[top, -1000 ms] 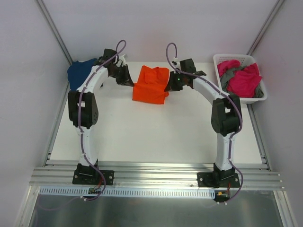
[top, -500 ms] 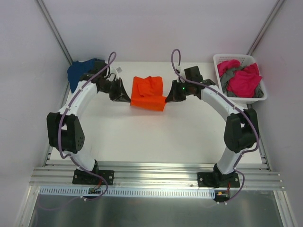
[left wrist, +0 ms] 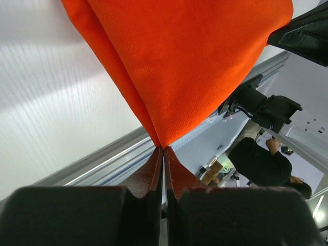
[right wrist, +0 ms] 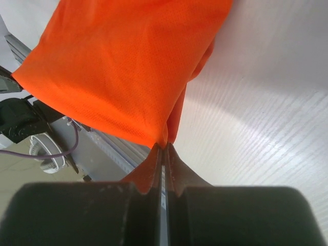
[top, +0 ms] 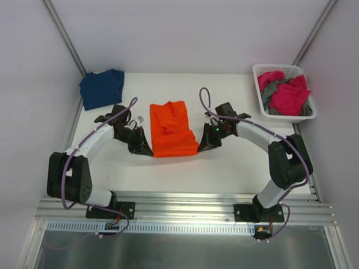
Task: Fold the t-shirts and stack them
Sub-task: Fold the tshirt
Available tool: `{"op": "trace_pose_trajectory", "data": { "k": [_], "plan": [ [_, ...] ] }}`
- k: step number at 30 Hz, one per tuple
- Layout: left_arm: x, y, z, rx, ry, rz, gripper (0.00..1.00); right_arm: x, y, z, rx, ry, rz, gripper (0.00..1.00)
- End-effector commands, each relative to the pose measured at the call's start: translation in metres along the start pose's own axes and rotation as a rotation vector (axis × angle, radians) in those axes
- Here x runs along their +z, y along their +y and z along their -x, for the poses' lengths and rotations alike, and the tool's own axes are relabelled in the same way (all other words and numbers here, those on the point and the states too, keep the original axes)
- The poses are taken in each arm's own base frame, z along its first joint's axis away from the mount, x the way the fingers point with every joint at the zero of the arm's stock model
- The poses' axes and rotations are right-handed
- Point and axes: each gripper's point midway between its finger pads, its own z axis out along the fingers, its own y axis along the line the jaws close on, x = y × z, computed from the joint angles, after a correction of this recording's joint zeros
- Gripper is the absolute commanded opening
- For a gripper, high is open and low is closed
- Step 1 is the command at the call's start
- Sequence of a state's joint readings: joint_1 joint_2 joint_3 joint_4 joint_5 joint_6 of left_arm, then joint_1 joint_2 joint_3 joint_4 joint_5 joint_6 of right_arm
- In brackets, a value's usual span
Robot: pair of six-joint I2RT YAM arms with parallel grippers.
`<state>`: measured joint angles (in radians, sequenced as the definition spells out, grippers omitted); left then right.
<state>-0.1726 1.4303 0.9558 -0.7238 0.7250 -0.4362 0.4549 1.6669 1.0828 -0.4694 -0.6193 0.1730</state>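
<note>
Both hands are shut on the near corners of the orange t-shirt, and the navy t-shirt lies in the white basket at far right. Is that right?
No: the navy t-shirt lies on the table at its far left corner, not in the white basket, as the top view shows. The left hand and right hand are indeed shut on the near corners of the orange t-shirt.

We can read no writing, brand or number anywhere; the small white square (top: 139, 118) beside the orange shirt (top: 171, 137) is too tiny to make out.
</note>
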Motion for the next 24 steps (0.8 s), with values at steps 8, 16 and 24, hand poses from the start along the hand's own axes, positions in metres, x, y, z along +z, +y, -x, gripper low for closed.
{"op": "trace_pose_trajectory", "data": {
  "k": [8,16,24],
  "plan": [
    [0.003,0.016,-0.034,-0.063,0.051,0.013,0.00,-0.003,0.026,-0.015,-0.068,-0.003,0.026,0.01],
    [-0.004,0.012,-0.032,-0.039,0.026,0.025,0.99,0.000,0.018,-0.052,-0.070,0.075,-0.059,0.74],
    [-0.006,-0.009,0.057,0.094,-0.156,0.064,0.99,-0.004,0.031,-0.018,-0.121,-0.016,-0.055,0.98]
  ]
}}
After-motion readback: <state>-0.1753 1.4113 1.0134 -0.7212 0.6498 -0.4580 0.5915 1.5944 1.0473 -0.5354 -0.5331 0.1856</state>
